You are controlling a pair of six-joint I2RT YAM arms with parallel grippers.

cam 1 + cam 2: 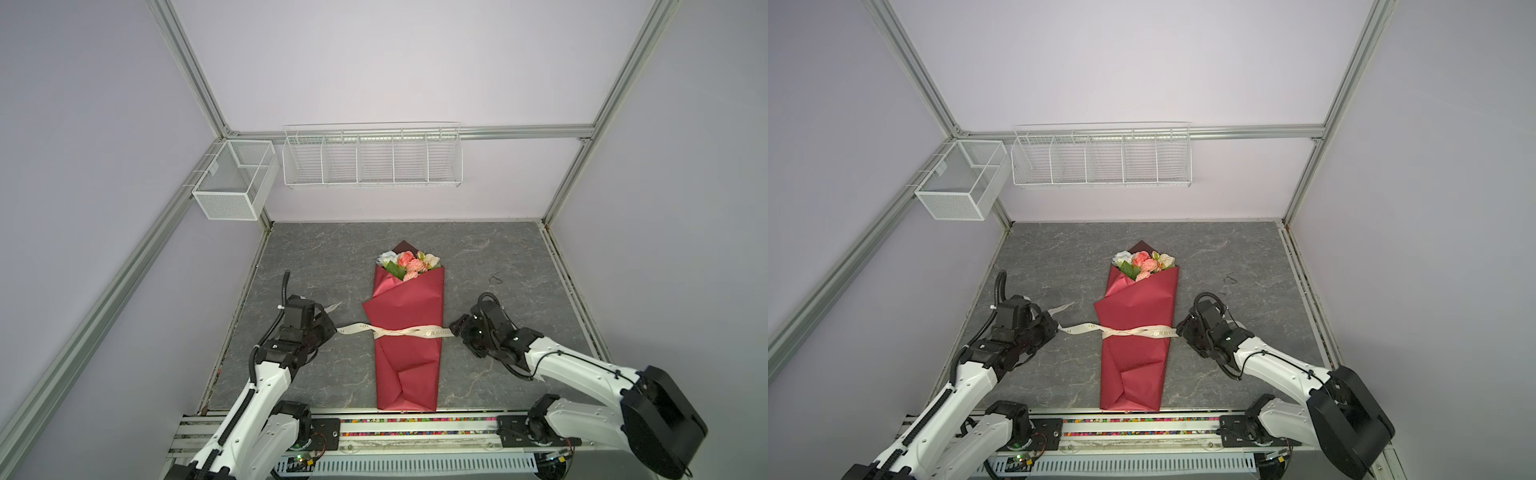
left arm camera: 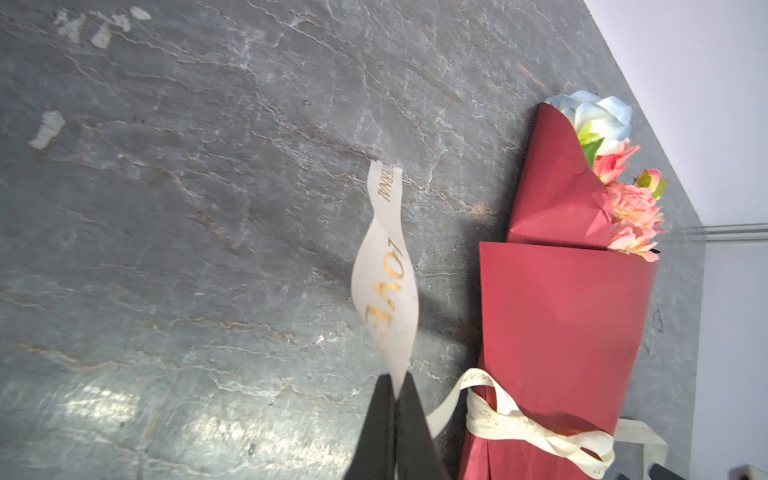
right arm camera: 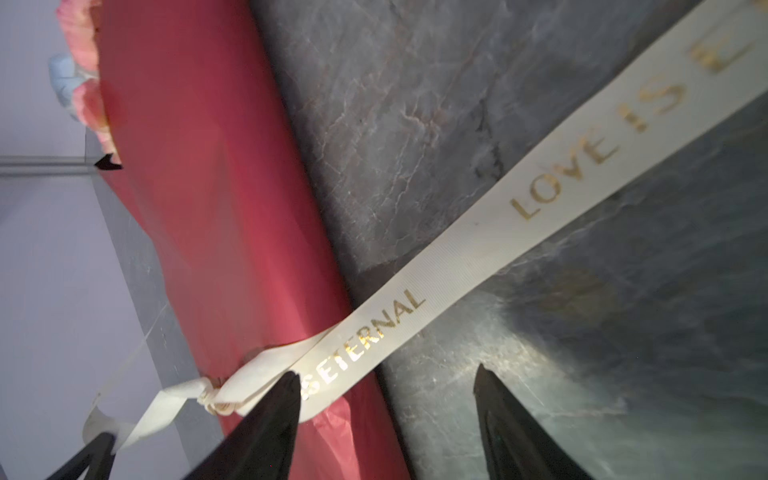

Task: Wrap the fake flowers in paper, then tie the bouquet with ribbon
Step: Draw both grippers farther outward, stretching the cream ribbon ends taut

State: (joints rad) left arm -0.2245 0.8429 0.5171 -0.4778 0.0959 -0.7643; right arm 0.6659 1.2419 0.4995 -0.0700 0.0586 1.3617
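The bouquet of fake flowers [image 1: 409, 365] [image 1: 1133, 365] lies lengthwise mid-table in dark-red paper, with pink, peach and pale blue blooms [image 1: 409, 264] at the far end. A cream printed ribbon [image 1: 428, 332] [image 1: 1142, 331] crosses its waist in a knot. My left gripper [image 1: 332, 328] [image 1: 1054, 328] [image 2: 398, 388] sits left of the bouquet, shut on the ribbon's [image 2: 384, 282] left tail. My right gripper [image 1: 455, 328] [image 1: 1181, 328] [image 3: 386, 374] stands open just right of the wrap [image 3: 199, 187]. The other ribbon tail [image 3: 519, 208] lies loose past one fingertip [image 3: 286, 386], not pinched.
Two white wire baskets [image 1: 235, 183] [image 1: 372, 160] hang on the back and left walls above the grey stone-look tabletop [image 1: 311, 257]. A small dark loop [image 1: 495, 279] lies on the table to the right. The arm rail [image 1: 415, 428] runs along the front edge.
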